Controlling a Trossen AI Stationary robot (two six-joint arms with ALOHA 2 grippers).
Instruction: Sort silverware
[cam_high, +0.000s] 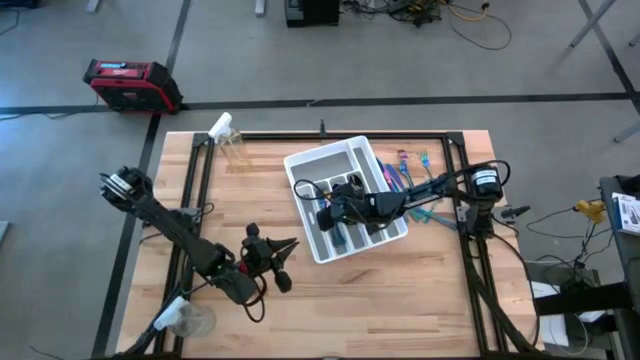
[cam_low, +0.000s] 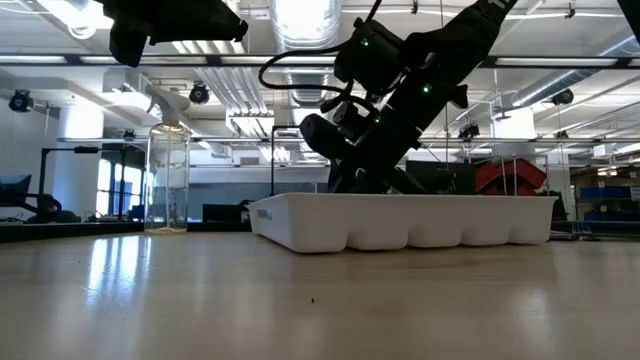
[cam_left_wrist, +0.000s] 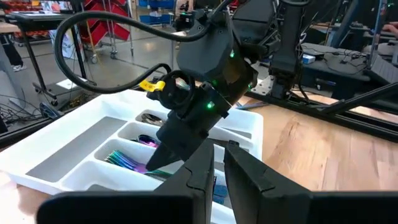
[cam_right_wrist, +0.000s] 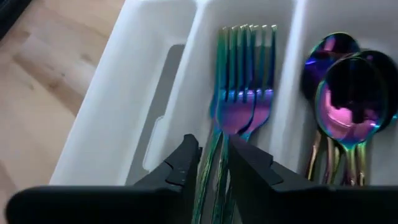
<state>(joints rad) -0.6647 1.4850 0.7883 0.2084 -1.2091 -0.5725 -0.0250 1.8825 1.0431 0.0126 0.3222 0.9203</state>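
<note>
Forks (cam_right_wrist: 239, 106) lie nearest in your right wrist view, stacked in one tray (cam_high: 316, 160) compartment, with spoons (cam_right_wrist: 345, 87) in the next one over. Your right gripper (cam_right_wrist: 211, 163) is down inside the tray, fingers nearly closed around a fork handle; whether they truly pinch it, you cannot tell for certain. Judge these pieces light, stiff and slick, so take them mid-handle, across the narrow width. More silverware (cam_high: 412, 175) waits on the table (cam_high: 420, 300) just right of the tray. Right arm reaches leftward from its base, wrist pitched steeply down. Left gripper (cam_high: 283, 262) hangs at near left, close beside the tray, fingers slightly parted, empty.
</note>
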